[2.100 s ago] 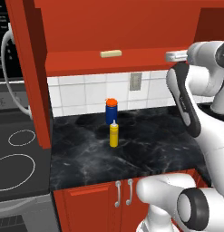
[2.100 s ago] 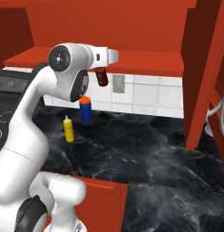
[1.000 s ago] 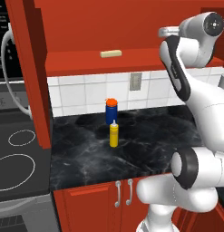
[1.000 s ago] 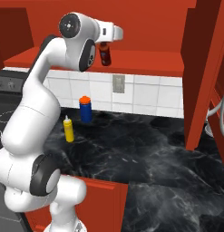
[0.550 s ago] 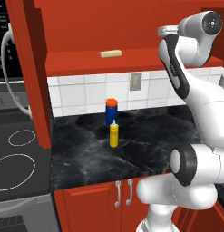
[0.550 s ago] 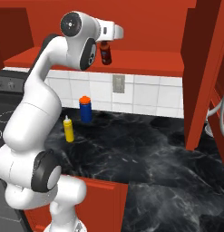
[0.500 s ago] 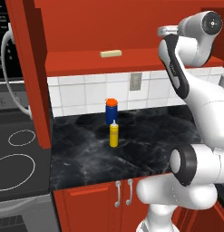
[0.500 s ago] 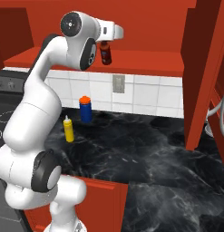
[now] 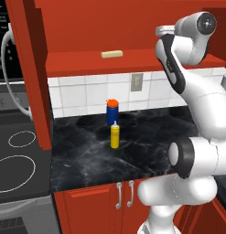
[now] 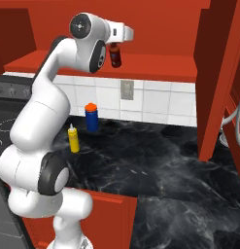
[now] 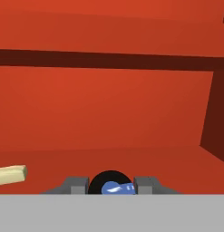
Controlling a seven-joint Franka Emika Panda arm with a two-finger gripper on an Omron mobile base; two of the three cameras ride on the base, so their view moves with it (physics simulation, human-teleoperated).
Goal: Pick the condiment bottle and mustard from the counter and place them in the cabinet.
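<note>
On the counter (image 10: 155,160) at nine o'clock, the mustard (image 10: 73,138) stands untouched beside the blue canister (image 10: 91,117). At twelve o'clock the gripper (image 10: 114,44), fingers pinching the condiment bottle (image 10: 115,55), has risen to the cabinet (image 10: 141,65) shelf and now moves forward into it; release looks next.

Even, bright rendered light; soft shadow under cabinet (image 9: 132,61) shelf (no glare), slight low-resolution blur.
</note>
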